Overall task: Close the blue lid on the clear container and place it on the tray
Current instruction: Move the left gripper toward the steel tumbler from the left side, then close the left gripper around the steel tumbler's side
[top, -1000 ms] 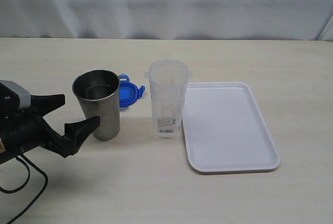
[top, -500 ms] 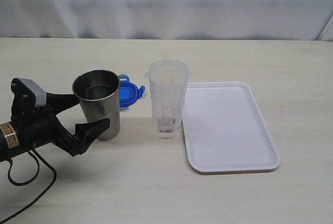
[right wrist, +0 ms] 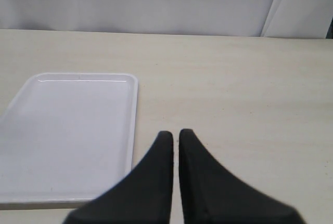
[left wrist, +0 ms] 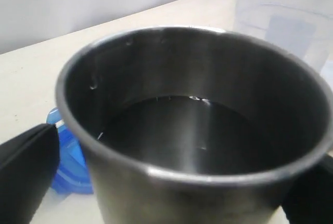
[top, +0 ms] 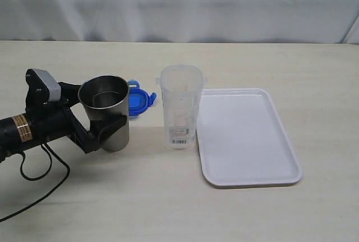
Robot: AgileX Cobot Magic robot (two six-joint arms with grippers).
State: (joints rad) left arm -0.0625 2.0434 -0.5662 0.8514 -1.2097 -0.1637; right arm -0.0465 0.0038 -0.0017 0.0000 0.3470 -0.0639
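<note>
- Straddling the grey metal cup (top: 114,108), your left pincer (top: 96,114) stands wide, with one finger on either side of it. From the left wrist view there is a gap at one finger (left wrist: 26,174). At the other I cannot tell whether it touches.
- The cup is upright and fills most of the left wrist view.
- The blue lid (top: 139,101) lies flat on the worktop (top: 168,197) just behind the cup. The cup hides part of it, standing between your left pincer and the lid.
- The clear container (top: 180,104) stands upright and uncapped, to the right of the cup and lid and just beside the tray's left rim.
- The tray (top: 249,135) lies flat on the worktop, right of the container.
- Your right pincer (right wrist: 175,135) has its fingers pressed narrow and holds nothing. It hangs over bare worktop near the tray's edge and does not show in the exterior view.
- A black cable (top: 35,170) trails from the left arm across the worktop.
</note>
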